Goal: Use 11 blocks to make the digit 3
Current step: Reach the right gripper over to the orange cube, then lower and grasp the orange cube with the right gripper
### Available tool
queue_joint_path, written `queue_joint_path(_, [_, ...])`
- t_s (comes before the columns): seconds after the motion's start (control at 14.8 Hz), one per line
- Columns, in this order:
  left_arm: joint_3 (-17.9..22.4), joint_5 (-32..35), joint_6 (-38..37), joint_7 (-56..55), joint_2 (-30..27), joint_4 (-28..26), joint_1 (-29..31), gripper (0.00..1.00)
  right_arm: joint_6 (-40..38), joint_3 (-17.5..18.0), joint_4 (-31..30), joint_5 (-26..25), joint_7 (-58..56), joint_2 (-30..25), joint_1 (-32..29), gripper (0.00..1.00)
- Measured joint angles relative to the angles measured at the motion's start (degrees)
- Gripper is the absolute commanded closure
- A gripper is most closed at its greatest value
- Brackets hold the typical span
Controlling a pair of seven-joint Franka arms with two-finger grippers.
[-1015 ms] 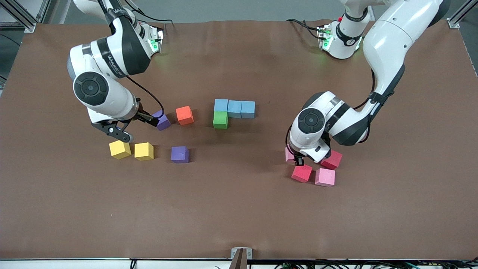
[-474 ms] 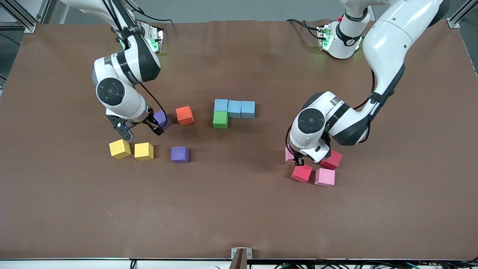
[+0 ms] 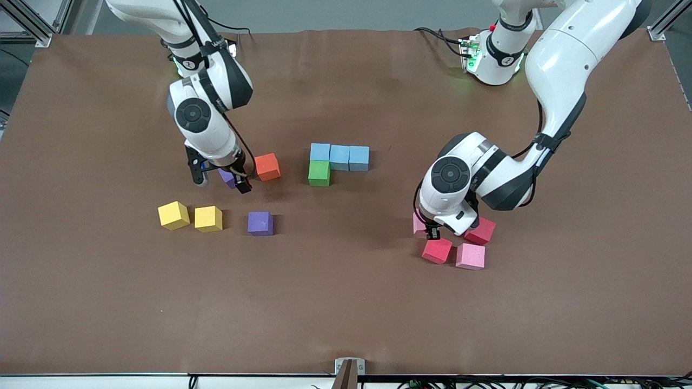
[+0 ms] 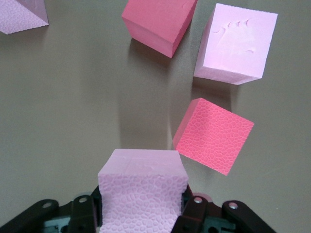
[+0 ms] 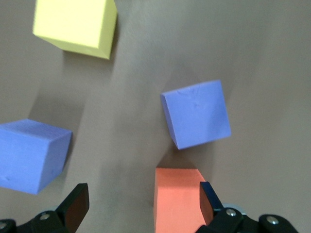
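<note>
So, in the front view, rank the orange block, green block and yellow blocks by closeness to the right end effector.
1. Orange block, right beside the right end effector.
2. Yellow blocks, nearer the front camera; the one by the purple block is closer.
3. Green block, under the blue row.

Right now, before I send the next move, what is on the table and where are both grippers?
light blue cubes: 3, light blue, touching row mid-table
green cube: 1, green, touching the row's end cube, nearer the camera
orange cube: 1, orange, apart from green, toward the right arm's end
purple cubes: 2, purple, one beside orange, one nearer the camera
yellow cubes: 2, yellow, beside the nearer purple
red cubes: 2, red, cluster at the left arm's end
pink cubes: 3, pink, one gripped, one beside the reds, one seen only in the left wrist view
table: 1, brown
left gripper: shut on a pink cube
right gripper: open, over purple and orange
</note>
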Motion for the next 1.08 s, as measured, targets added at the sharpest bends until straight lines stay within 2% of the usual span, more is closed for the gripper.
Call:
queue_joint_path(0.2, [0.0, 0.0, 0.0, 0.0, 0.0, 0.0, 0.0, 0.61, 4.3, 0.0, -2.6, 0.0, 3.1, 1.0, 1.9, 0.0])
queue_joint_path(0.47, [0.0, 0.0, 0.0, 0.0, 0.2, -0.1, 0.0, 0.61, 7.6, 0.1, -3.2, 0.0, 6.2, 4.8, 5.0, 0.0])
queue_joint_path(1.08, [0.0, 0.0, 0.0, 0.0, 0.5, -0.1, -0.1, 0.61, 6.7, 0.0, -3.5, 0.0, 6.5, 5.7, 6.6, 0.0])
